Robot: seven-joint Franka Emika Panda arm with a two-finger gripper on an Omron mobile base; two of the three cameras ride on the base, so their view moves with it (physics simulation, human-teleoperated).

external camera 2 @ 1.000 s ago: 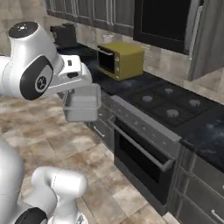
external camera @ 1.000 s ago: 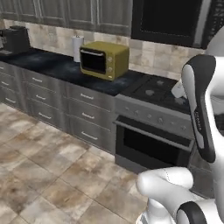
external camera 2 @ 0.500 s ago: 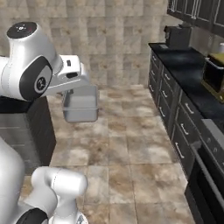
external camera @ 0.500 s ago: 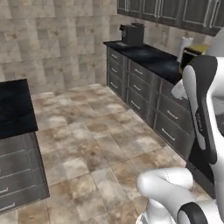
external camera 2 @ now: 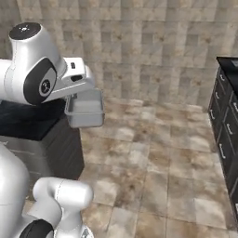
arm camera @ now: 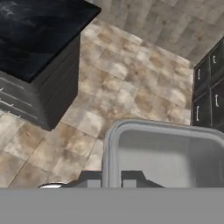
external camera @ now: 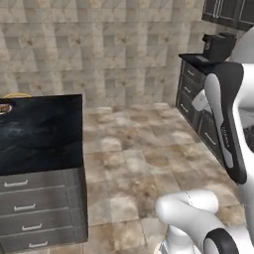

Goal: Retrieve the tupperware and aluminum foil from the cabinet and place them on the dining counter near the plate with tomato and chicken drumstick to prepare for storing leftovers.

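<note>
step: you're mid-carry, hauling the tupperware (external camera 2: 85, 108) toward the dining counter (external camera: 39, 129); my read, foil trip comes after.
claw: gripper (arm camera: 111, 180) clamped tight on the near rim of the tupperware, one fingertip either side of the wall in the hand view; jaws nearly fully closed.
tupperware: hanging from the hand, up in the air, well above the tiled floor (external camera 2: 158, 153); in the right base view it sits just beside the counter's corner, not over the top yet. Looks empty.
dining counter: black marbled top, grey drawers (external camera: 30, 208) below; lies ahead and to your left. Top is mostly bare on the part you can see.
plate: small bit of something at the far left edge of the counter top (external camera: 6, 107), too cropped to call it plate or food for sure.
aluminum foil: nothing to report here; judged not yet fetched.
next: you need to close in on the counter, swing the container over the top toward that far-left spot, lower, then let go.
risk: thin rim pinch, container could tilt if you swing fast; mind the counter edge on the way in.
</note>
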